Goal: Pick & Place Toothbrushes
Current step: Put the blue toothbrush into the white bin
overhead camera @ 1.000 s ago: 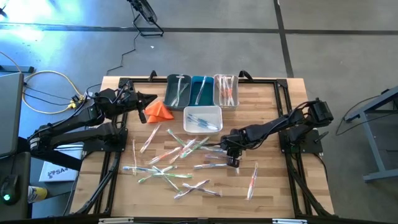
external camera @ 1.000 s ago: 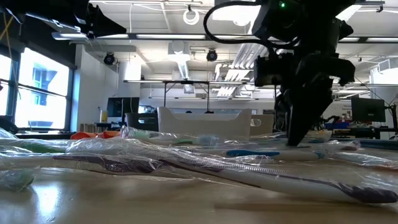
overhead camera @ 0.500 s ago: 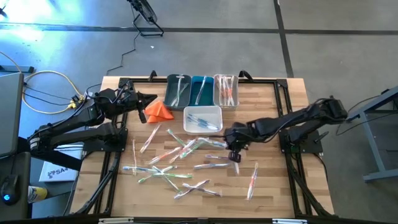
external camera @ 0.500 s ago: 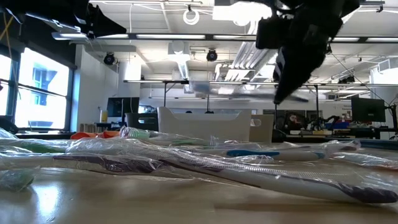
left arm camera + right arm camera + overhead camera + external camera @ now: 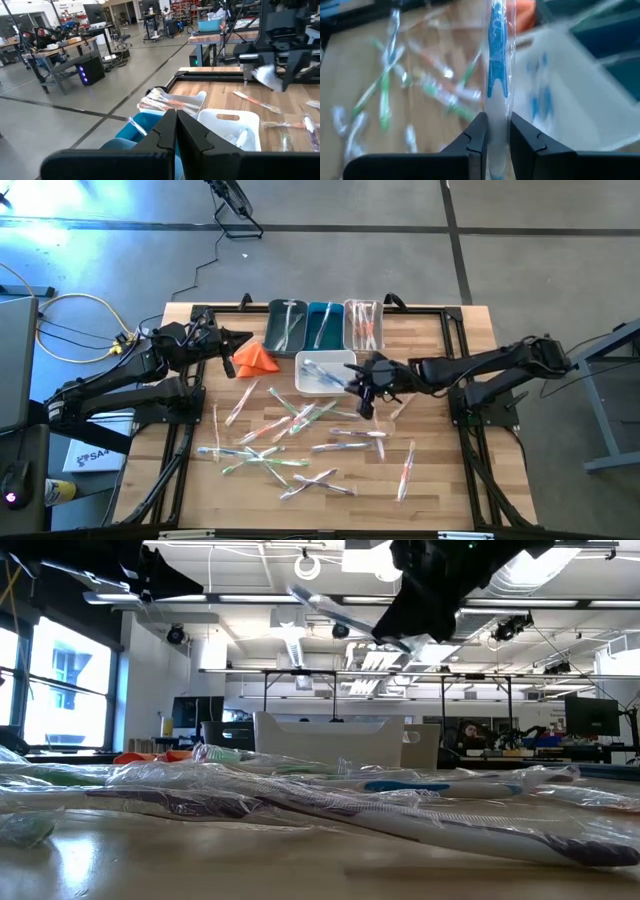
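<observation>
My right gripper (image 5: 364,387) hangs over the table beside the white bin (image 5: 305,361), shut on a blue-and-white toothbrush (image 5: 497,60) in a clear wrapper. The brush also shows high up in the low view (image 5: 335,610). Several wrapped toothbrushes (image 5: 275,430) lie flat and scattered on the wooden table (image 5: 440,480). More lie in the dark green bin (image 5: 287,326), the teal bin (image 5: 324,326) and the clear bin (image 5: 363,327). My left gripper (image 5: 247,338) waits shut at the far left, near the orange cloth (image 5: 255,357). My right gripper pinches the toothbrush's whitish handle (image 5: 495,107) between its two fingers (image 5: 475,135). The fingers slant down toward the table's left side. The brush runs on ahead in line with them, its blue part farthest out. It is lifted clear of the table.
The three narrow bins stand side by side at the far edge, with the white bin just in front of them. A black frame (image 5: 455,320) runs around the table top. Bare wood lies at the right near corner.
My right gripper has risen from the scattered brushes with the toothbrush and gone toward the far edge and the white bin. It has tipped from pointing steeply down to a shallower slant. The brush is now lifted clear of the table.
</observation>
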Robot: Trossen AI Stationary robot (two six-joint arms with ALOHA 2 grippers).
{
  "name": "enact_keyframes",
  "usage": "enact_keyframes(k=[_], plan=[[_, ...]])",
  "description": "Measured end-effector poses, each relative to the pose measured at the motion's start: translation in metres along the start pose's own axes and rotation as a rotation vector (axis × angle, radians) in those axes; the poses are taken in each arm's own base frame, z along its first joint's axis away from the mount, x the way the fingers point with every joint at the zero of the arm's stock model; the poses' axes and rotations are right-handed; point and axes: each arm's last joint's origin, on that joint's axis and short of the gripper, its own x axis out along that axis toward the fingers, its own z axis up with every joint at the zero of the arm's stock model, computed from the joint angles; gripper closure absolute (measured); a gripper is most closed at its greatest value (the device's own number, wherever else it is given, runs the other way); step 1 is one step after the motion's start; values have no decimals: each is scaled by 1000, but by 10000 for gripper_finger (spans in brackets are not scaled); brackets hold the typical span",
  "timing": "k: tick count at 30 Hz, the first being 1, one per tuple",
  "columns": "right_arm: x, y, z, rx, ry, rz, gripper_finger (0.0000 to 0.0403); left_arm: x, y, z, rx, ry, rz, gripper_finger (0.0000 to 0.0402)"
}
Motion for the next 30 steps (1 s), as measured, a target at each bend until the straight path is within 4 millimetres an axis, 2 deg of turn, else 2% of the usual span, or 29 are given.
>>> enact_keyframes(k=[8,16,20,24,30], plan=[[3,-13,17,-10,-148,-57,358,0,0,0,0,-1,0,394],[2,-13,26,14,-241,-78,358,0,0,1,0,-6,1,394],[7,-13,24,18,-235,-82,359,0,0,1,0,-10,2,394],[21,-12,21,14,-209,-65,359,0,0,1,0,-10,2,394],[44,-8,22,-17,-56,-103,359,0,0,1,0,-9,2,394]])
